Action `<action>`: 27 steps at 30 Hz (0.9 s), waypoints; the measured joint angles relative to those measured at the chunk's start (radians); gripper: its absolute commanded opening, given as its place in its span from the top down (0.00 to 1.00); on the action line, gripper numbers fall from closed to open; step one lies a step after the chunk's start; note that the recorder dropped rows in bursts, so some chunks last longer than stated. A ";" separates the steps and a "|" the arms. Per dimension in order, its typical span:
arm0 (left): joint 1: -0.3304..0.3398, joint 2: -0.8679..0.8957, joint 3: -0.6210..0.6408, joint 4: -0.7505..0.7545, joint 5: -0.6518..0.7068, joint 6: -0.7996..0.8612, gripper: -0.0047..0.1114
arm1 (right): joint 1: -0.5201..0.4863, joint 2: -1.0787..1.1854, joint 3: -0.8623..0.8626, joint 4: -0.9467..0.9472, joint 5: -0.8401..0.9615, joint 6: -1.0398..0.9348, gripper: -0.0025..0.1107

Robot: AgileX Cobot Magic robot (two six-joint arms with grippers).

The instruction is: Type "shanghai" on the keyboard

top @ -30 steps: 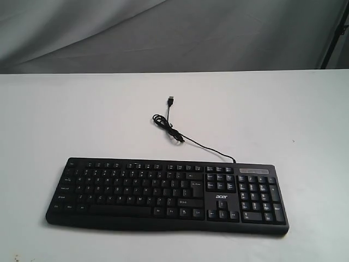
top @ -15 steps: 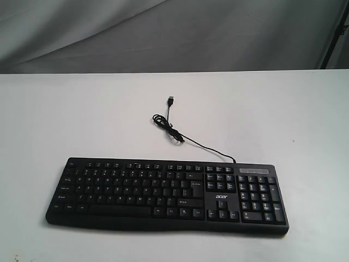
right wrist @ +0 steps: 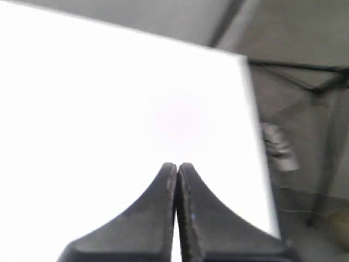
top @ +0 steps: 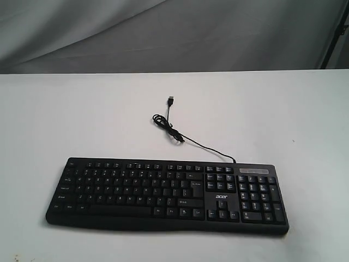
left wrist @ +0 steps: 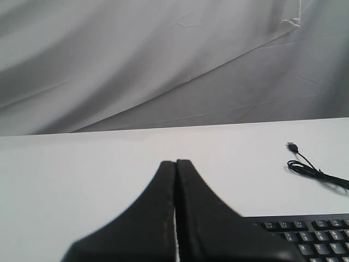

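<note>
The black full-size keyboard [top: 166,195] lies near the front of the white table [top: 65,120], its number pad on the right and the acer logo beside it. Its thin cable [top: 185,141] coils behind it and ends in a loose USB plug [top: 170,100]. Neither arm shows in the exterior view. In the left wrist view my left gripper [left wrist: 175,162] is shut with nothing between its fingers; a corner of the keyboard [left wrist: 311,236] and the cable [left wrist: 316,173] appear beyond it. My right gripper [right wrist: 178,165] is shut and empty over bare white table, with the keyboard out of that view.
Grey cloth [top: 174,33] hangs behind the table. The table's edge [right wrist: 256,136] runs close by in the right wrist view, with a dark frame and floor [right wrist: 305,164] beyond it.
</note>
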 measured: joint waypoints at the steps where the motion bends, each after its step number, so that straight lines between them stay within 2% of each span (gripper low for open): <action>1: 0.000 0.000 0.000 0.000 0.000 0.000 0.96 | 0.009 0.040 -0.023 0.195 0.075 -0.175 0.98; 3: 0.000 0.000 0.000 0.000 0.000 0.000 0.96 | 0.045 0.100 -0.053 0.440 0.182 -0.405 0.98; 6: 0.000 0.000 0.000 0.000 0.000 0.000 0.96 | 0.156 0.153 -0.077 0.572 0.199 -0.563 0.98; 14: 0.000 0.000 0.000 0.000 0.000 0.000 0.96 | 0.569 0.234 -0.085 0.576 0.048 -0.635 0.98; 18: 0.000 0.000 0.000 0.000 0.000 0.000 0.96 | 0.732 0.316 -0.085 0.576 0.008 -0.648 0.98; 23: 0.000 0.000 0.000 0.000 0.000 0.000 0.96 | 0.878 0.443 -0.087 0.566 -0.070 -0.676 0.98; 27: 0.000 0.000 0.000 0.000 0.000 0.000 0.96 | 0.941 0.535 -0.161 0.562 -0.076 -0.674 0.98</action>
